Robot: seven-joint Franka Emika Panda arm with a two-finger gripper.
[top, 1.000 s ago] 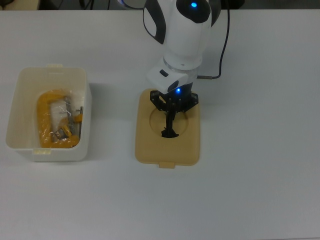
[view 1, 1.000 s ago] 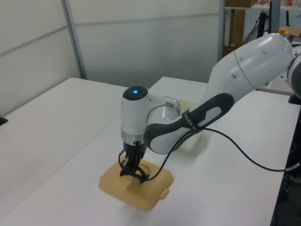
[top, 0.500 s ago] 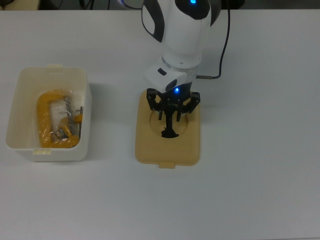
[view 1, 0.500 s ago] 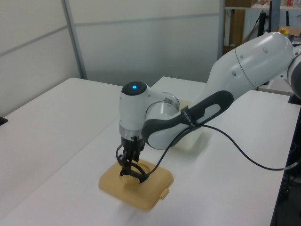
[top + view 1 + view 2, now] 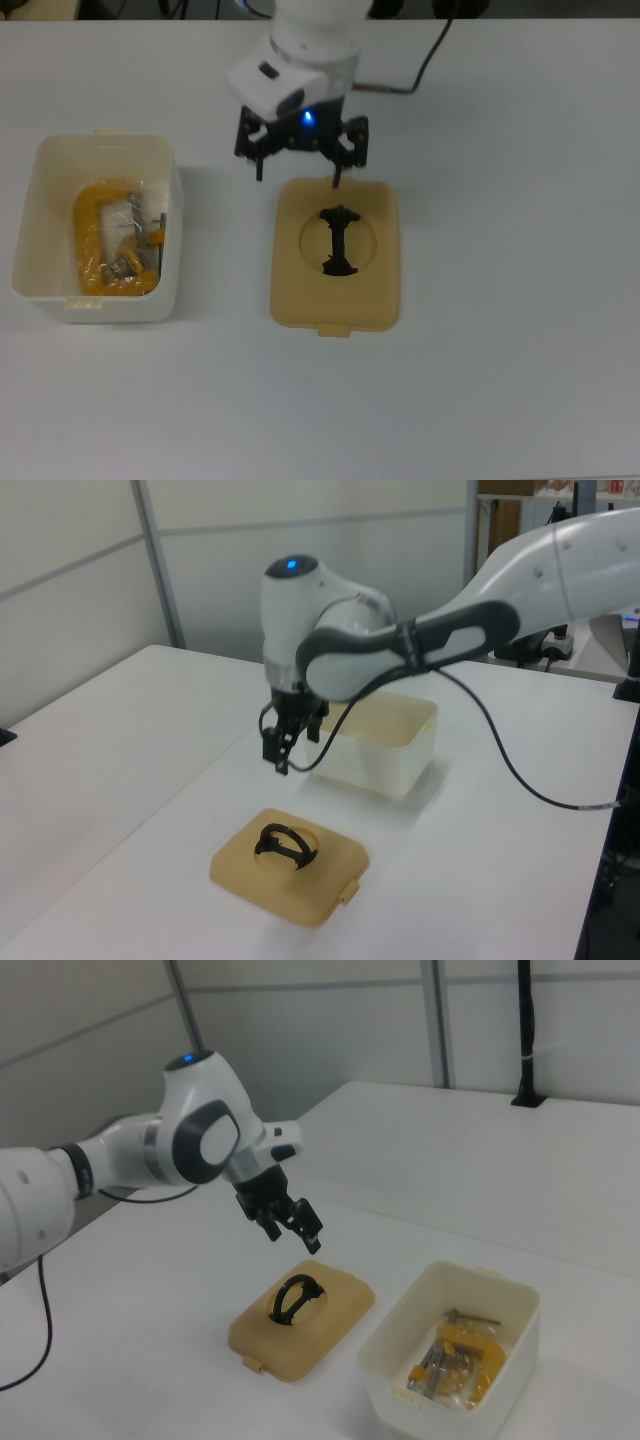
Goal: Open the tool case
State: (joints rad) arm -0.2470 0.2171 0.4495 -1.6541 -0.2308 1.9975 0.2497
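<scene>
Two parts of the tool case are lying well apart on the white table (image 5: 520,300): the mustard-yellow lid (image 5: 336,254) is resting flat near the middle of the top view, and the white box (image 5: 96,228) is standing open toward the top view's left. The lid's black handle (image 5: 339,241) is standing up out of its round recess, and its latch tab (image 5: 334,329) is pointing toward the top view's near edge. Inside the box, a yellow clamp (image 5: 100,240) and some metal pieces in a clear bag are lying loose (the small pieces are hard to tell apart).

The pincer (image 5: 297,170) is hanging in the air beyond the lid's far edge in the top view, touching neither lid nor box. Its fingers (image 5: 338,172) are spread apart and holding nothing. In the left view the pincer (image 5: 284,752) is hovering above the lid (image 5: 290,866), between it and the box (image 5: 375,742) behind. In the right view the pincer (image 5: 288,1226) is sitting above and to the left of the handle (image 5: 294,1298), with the box (image 5: 455,1364) at the right view's right.
</scene>
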